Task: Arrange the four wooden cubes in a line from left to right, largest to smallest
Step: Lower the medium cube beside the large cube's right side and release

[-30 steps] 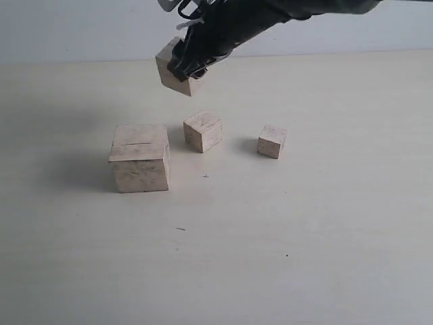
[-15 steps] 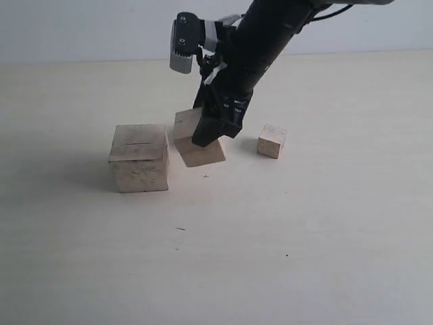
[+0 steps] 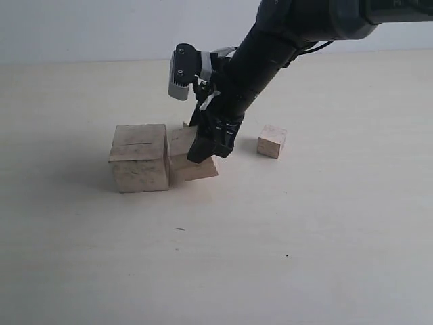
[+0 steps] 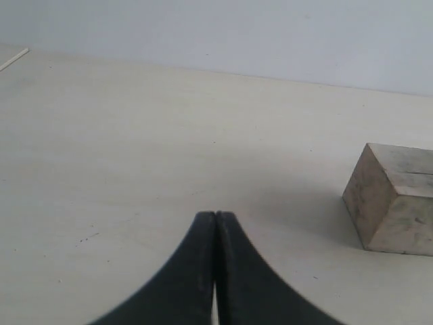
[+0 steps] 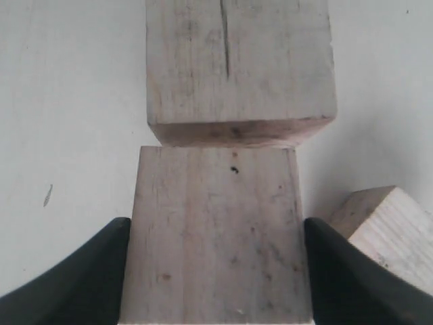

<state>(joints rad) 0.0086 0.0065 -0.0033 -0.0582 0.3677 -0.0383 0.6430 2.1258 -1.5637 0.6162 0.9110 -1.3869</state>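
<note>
The largest wooden cube (image 3: 139,157), with a slit on its top, stands at the left; the right wrist view shows it too (image 5: 240,68). My right gripper (image 3: 203,149) is shut on the second-largest cube (image 3: 184,161), which is slightly tilted, just above the table and beside the largest cube's right side. In the right wrist view this cube (image 5: 216,196) fills the space between the black fingers (image 5: 88,277). A smaller cube (image 5: 385,227) lies just behind it, mostly hidden by the arm in the exterior view. The smallest cube (image 3: 272,141) sits apart at the right. My left gripper (image 4: 216,217) is shut and holds nothing.
The pale tabletop (image 3: 270,257) stretches wide in front of the cubes. A light wall (image 3: 81,27) bounds the far edge. The left wrist view shows the largest cube (image 4: 396,196) off to one side of the left gripper.
My right gripper has come down from high behind the row with the second-largest cube, bringing it to just above the table beside the largest cube's right side. The other cubes have not moved.
</note>
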